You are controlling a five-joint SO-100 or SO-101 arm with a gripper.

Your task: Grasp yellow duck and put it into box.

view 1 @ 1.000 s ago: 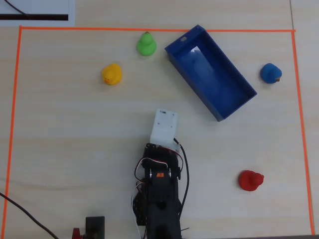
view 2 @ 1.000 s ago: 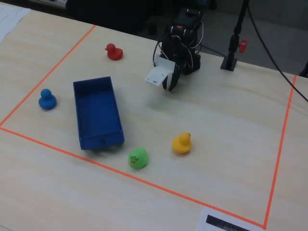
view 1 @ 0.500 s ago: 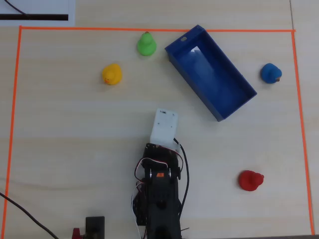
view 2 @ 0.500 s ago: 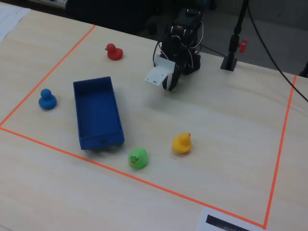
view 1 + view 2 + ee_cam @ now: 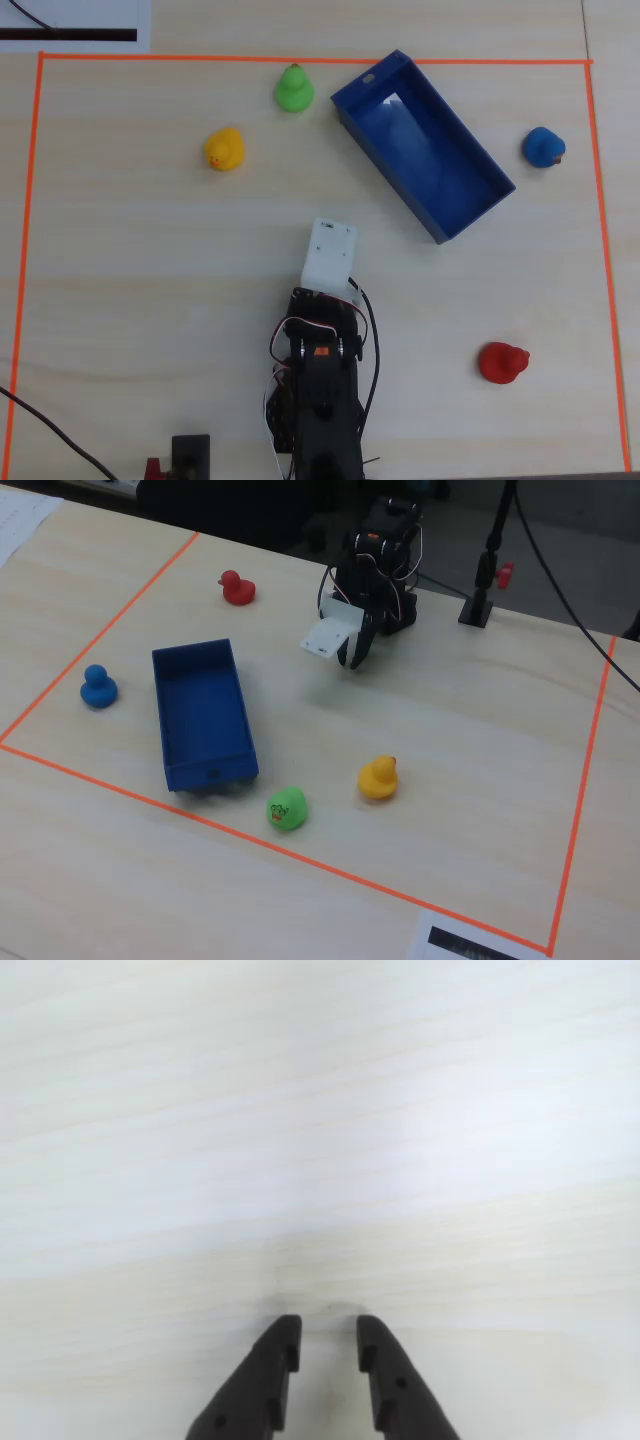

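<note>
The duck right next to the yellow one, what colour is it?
Green. That duck sits beside the yellow duck, clearest in the overhead view.

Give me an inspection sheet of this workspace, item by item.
Surface: pale wood table, orange tape border.
Job's things: yellow duck upright, on the table; box empty, angled.
Clutter: green duck, blue duck, red duck, all outside the box.
Gripper: gripper slightly open, empty, over bare table, far from the yellow duck.
Cables: wires on the arm; black cable at the overhead view's lower-left.
Surroundings: paper at one edge; black stand behind the arm.
</note>
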